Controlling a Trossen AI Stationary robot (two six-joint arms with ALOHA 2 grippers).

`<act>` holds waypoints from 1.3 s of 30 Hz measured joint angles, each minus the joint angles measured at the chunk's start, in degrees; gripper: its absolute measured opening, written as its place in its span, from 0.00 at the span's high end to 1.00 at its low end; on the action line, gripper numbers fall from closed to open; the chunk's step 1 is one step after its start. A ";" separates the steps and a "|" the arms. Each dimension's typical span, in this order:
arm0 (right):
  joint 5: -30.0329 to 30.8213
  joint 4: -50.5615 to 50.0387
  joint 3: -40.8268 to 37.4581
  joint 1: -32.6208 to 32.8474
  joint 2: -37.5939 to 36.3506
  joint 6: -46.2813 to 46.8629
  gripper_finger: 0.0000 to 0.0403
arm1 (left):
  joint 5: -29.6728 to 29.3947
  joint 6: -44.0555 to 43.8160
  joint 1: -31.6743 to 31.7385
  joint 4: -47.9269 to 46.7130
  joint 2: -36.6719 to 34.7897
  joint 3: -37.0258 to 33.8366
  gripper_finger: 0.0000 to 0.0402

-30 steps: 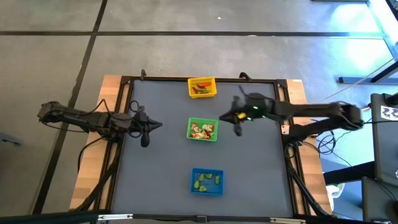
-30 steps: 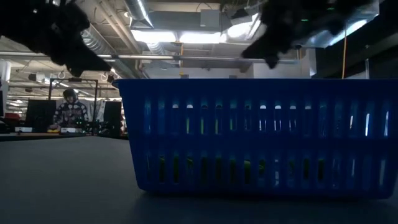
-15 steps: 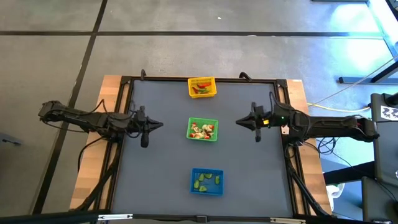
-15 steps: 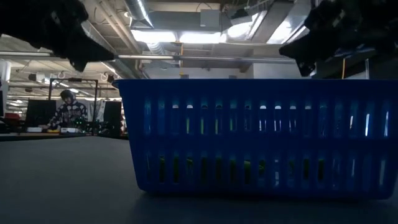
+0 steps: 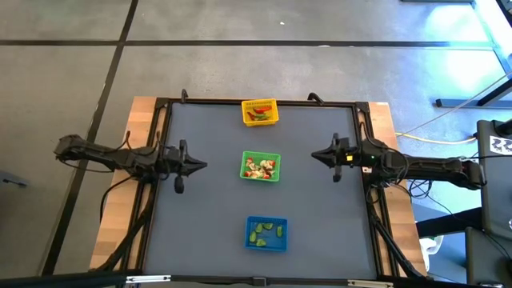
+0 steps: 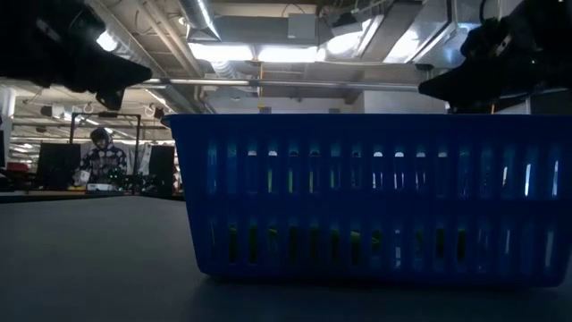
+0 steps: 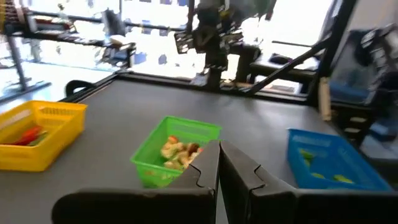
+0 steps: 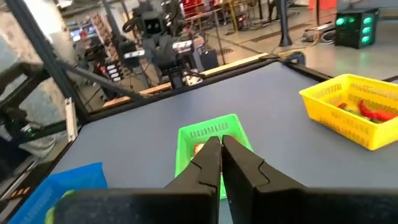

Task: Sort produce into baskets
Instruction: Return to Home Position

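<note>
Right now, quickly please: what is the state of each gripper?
Left gripper: closed, holding nothing.
Right gripper: closed, holding nothing.

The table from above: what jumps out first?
Three bright baskets line up down the dark table: the yellow basket at the picture's top, the green basket in the centre, the blue basket at the bottom. The left gripper and right gripper, both shut, face the green one from either side.
</note>
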 joint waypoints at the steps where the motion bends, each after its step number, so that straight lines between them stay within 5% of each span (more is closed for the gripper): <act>1: 0.58 -0.07 -0.47 0.00 -0.92 0.43 0.96 | 0.68 0.06 0.00 1.13 -0.89 -1.19 0.99; 13: 2.53 -7.56 -3.80 -0.04 -11.66 2.60 0.96 | 3.54 -0.51 0.00 -4.77 -13.25 -5.15 0.99; 18: 1.96 -9.79 -3.80 0.00 -13.57 3.69 0.96 | 10.90 3.14 0.14 -5.60 -17.30 -5.18 0.99; 21: 1.94 -10.32 -3.80 -0.02 -13.70 3.44 0.96 | 14.49 4.99 0.83 -5.90 -17.47 -5.14 0.99; 39: -1.30 -5.38 -7.37 0.00 -16.07 5.01 0.96 | 13.90 4.80 10.08 -6.30 -17.32 -5.16 0.99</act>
